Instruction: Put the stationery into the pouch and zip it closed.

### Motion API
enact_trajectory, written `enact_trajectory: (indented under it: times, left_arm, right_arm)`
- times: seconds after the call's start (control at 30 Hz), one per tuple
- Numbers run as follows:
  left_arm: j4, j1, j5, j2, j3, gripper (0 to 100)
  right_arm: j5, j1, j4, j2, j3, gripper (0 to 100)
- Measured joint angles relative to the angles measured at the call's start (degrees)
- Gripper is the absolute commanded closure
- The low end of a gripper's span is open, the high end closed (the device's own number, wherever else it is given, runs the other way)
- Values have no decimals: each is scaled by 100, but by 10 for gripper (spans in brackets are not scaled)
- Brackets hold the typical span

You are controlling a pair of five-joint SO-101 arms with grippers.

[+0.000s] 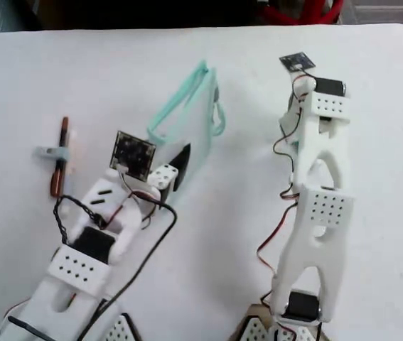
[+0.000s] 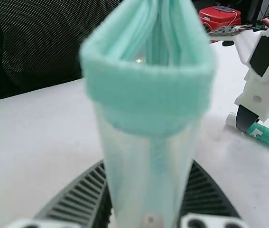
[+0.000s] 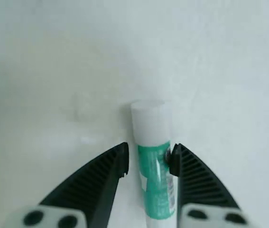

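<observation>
The pouch (image 1: 187, 124) is clear plastic with mint-green trim and lies at the table's middle. My left gripper (image 1: 175, 169) is shut on its near end. In the left wrist view the pouch (image 2: 148, 95) stands between the jaws with its mouth gaping. A glue stick (image 3: 154, 180) with a white cap and green label lies between the fingers of my right gripper (image 3: 148, 159). That gripper is open: one finger touches the stick and the other stands just off it. The left wrist view shows the glue stick (image 2: 260, 134) under the right gripper (image 2: 245, 118). A brown pen (image 1: 60, 160) lies at the far left.
A small pale block (image 1: 47, 151) rests against the pen. The white table (image 1: 237, 227) has open room between the two arms and toward its far edge. Loose cables (image 1: 144, 249) trail from the left arm.
</observation>
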Motion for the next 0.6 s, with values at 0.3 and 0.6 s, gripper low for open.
enact_trajectory:
  times: [0.3, 0.6]
  left_arm:
    - [0, 0, 0, 0, 0, 822]
    - [0, 0, 0, 0, 0, 820]
  right_arm:
    - [448, 26, 431, 703, -1178, 980]
    - [-26, -9, 1196, -352, -2778, 981]
